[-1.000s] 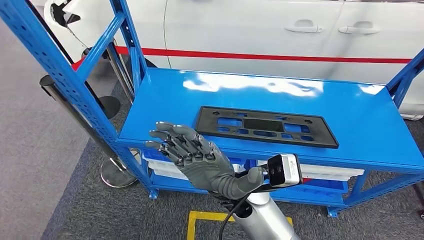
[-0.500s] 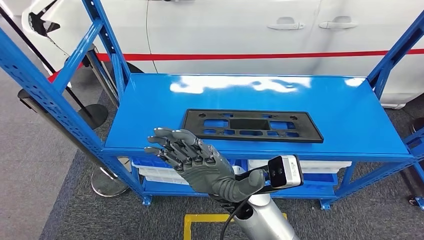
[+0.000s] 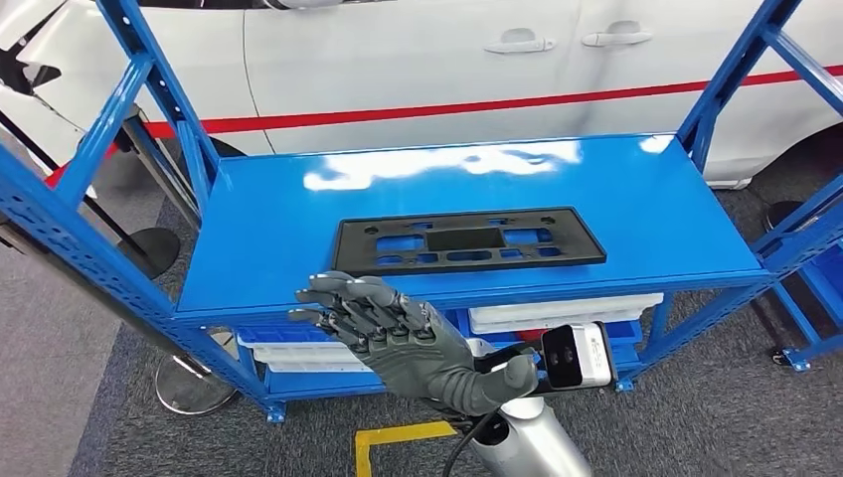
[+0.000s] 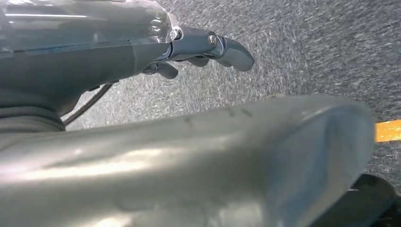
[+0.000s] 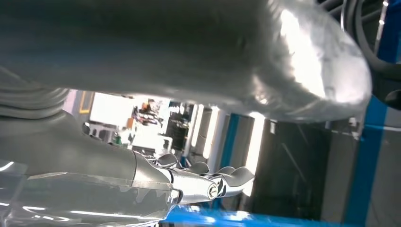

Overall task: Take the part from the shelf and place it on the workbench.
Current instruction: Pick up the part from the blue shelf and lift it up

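right hand [image 3: 398, 333] raised before blue shelf [image 3: 258, 238], fingers spread, holding nothing, black part [image 3: 467, 241] lying flat beyond it

The head view looks forward and down from high on the body onto the blue shelf [image 3: 636, 199], with a white car [image 3: 398, 60] at 12 o'clock beyond it and grey carpet [image 3: 696, 417] below. The left wrist view sits close behind the left hand [image 4: 208, 47] and faces the carpet [image 4: 307, 47]. The right wrist view sits close behind the right hand [image 5: 208, 182], facing blue shelf framing [image 5: 373, 142]. Head and left wrist views share the carpet; head and right wrist views share the shelf.
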`<move>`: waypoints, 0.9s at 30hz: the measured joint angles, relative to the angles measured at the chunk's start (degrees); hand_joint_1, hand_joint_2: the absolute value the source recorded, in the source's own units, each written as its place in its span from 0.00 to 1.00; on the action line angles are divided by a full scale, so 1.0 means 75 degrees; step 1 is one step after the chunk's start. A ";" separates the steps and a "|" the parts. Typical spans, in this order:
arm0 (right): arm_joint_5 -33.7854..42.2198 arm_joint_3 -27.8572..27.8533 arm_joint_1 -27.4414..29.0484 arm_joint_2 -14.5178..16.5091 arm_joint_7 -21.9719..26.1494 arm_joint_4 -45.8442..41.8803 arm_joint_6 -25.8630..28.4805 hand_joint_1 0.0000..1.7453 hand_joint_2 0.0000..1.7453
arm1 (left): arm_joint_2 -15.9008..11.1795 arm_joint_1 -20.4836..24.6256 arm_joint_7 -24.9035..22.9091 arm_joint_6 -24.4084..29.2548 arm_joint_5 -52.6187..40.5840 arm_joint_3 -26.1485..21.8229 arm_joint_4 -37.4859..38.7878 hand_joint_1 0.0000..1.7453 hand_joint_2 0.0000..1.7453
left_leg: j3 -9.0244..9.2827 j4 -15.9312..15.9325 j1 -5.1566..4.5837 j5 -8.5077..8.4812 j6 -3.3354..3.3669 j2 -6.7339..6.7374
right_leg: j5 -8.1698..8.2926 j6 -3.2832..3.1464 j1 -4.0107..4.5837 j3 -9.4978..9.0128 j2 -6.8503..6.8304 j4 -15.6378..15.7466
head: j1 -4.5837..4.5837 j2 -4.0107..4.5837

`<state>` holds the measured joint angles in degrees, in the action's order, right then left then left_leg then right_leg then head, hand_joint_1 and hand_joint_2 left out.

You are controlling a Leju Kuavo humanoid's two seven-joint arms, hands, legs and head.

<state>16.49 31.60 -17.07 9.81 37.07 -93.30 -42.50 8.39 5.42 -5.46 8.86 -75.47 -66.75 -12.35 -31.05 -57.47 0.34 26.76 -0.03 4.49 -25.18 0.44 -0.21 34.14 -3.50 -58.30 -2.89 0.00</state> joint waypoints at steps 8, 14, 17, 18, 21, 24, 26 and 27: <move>-0.0014 0.0000 0.0034 0.0032 -0.0037 -0.0001 0.0026 0.00 0.00 | 0.0000 -0.0023 -0.0023 0.0007 0.0036 -0.0004 0.0001 0.00 0.00 | -0.0929 -0.2077 0.0050 0.1053 -0.0252 -0.0526 | 0.0074 -0.0273 -0.0055 -0.0006 0.0517 0.0064 | -0.0009 0.0000; -0.0047 -0.0034 0.0110 0.0030 -0.0171 0.0072 0.0308 0.00 0.00 | -0.0006 -0.0011 -0.0001 0.0004 0.0028 -0.0003 0.0001 0.00 0.00 | -0.0244 -0.0253 0.0028 -0.0057 -0.0137 -0.0584 | 0.0023 -0.0174 -0.0029 -0.0008 0.0729 -0.0023 | -0.0007 0.0000; -0.0058 -0.0059 0.0141 0.0029 -0.0205 0.0112 0.0358 0.00 0.00 | -0.0010 -0.0011 0.0010 -0.0006 0.0019 -0.0003 0.0001 0.00 0.00 | -0.0190 -0.0094 -0.0009 -0.0087 -0.0017 -0.0599 | 0.0031 -0.0053 -0.0017 0.0011 0.0745 -0.0014 | -0.0005 0.0000; -0.0058 -0.0069 0.0148 0.0029 -0.0217 0.0120 0.0364 0.00 0.00 | -0.0012 -0.0015 0.0012 -0.0007 0.0015 -0.0002 0.0001 0.00 0.00 | -0.0177 -0.0062 0.0004 -0.0095 0.0029 -0.0589 | 0.0015 -0.0010 -0.0016 0.0007 0.0725 -0.0012 | -0.0005 0.0000; -0.0055 -0.0098 0.0148 0.0028 -0.0322 0.0130 0.0427 0.00 0.25 | -0.0012 -0.0012 0.0032 -0.0006 0.0000 0.0001 0.0001 0.00 0.00 | -0.0081 0.0043 0.0042 -0.0022 0.0203 -0.0562 | -0.0277 0.0094 -0.0031 0.0339 0.0574 -0.0668 | 0.0016 0.0000; -0.0060 -0.0104 0.0166 0.0016 -0.0479 0.0194 0.0579 0.00 1.00 | -0.0014 -0.0028 0.0007 0.0003 -0.0006 0.0001 0.0001 0.00 0.00 | -0.0004 0.0029 0.0023 -0.0024 0.0244 -0.0474 | -0.0743 0.0149 -0.0068 0.1141 0.0518 -0.2042 | 0.0028 0.0000; -0.0062 -0.0104 0.0163 0.0008 -0.0538 0.0250 0.0679 0.00 1.00 | -0.0015 -0.0029 -0.0020 0.0013 0.0004 0.0000 0.0001 0.00 0.00 | 0.0047 0.0017 0.0019 -0.0007 0.0225 -0.0459 | -0.0519 0.0142 -0.0074 0.1184 0.0508 -0.1952 | 0.0027 0.0000; -0.0062 -0.0104 0.0153 0.0007 -0.0570 0.0273 0.0740 0.00 1.00 | -0.0015 -0.0027 -0.0025 0.0018 0.0011 0.0000 0.0001 0.00 0.00 | 0.0083 0.0013 0.0019 0.0024 0.0209 -0.0465 | -0.0229 0.0120 -0.0073 0.1007 0.0501 -0.1532 | 0.0026 0.0000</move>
<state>16.02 30.82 -15.92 9.86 32.80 -91.25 -36.95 8.28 5.22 -5.65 8.99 -75.38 -66.75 -12.35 -30.43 -57.37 0.48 26.94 1.53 1.01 -26.90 1.33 -0.75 41.69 0.26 -69.78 -2.69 0.00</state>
